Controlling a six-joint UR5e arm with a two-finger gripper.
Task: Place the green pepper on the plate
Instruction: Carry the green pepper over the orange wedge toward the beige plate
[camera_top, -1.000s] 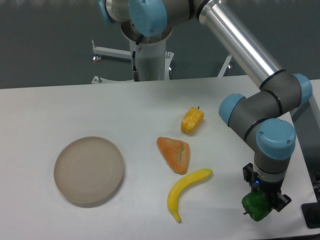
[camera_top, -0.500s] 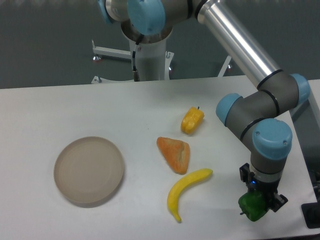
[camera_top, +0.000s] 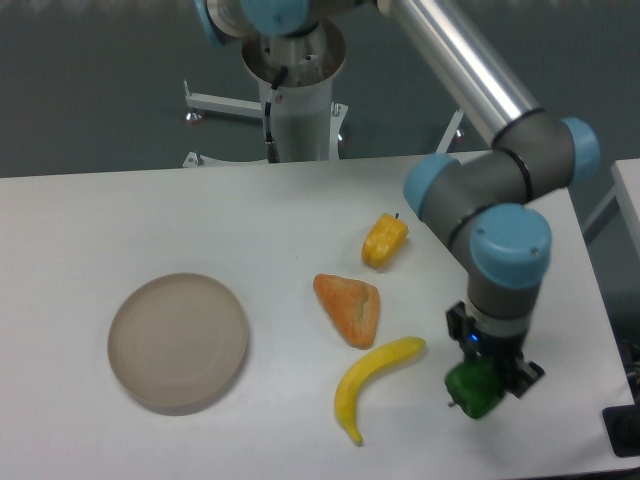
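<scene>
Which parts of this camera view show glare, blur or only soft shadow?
Fixed camera view: bright glare streaks along the metal arm tube; soft, faint shadows under the plate and banana; the green pepper in the gripper looks slightly blurred; lighting even overall.

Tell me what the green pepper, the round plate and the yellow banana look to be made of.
The small dark-green bell pepper, held in the gripper, looks like moulded plastic: glossy with highlights. The round beige-tan plate looks like matte plastic: even colour, soft raised rim, no glaze shine. The yellow curved banana is probably plastic or rubber too: uniform colour, smooth, spotless skin.
</scene>
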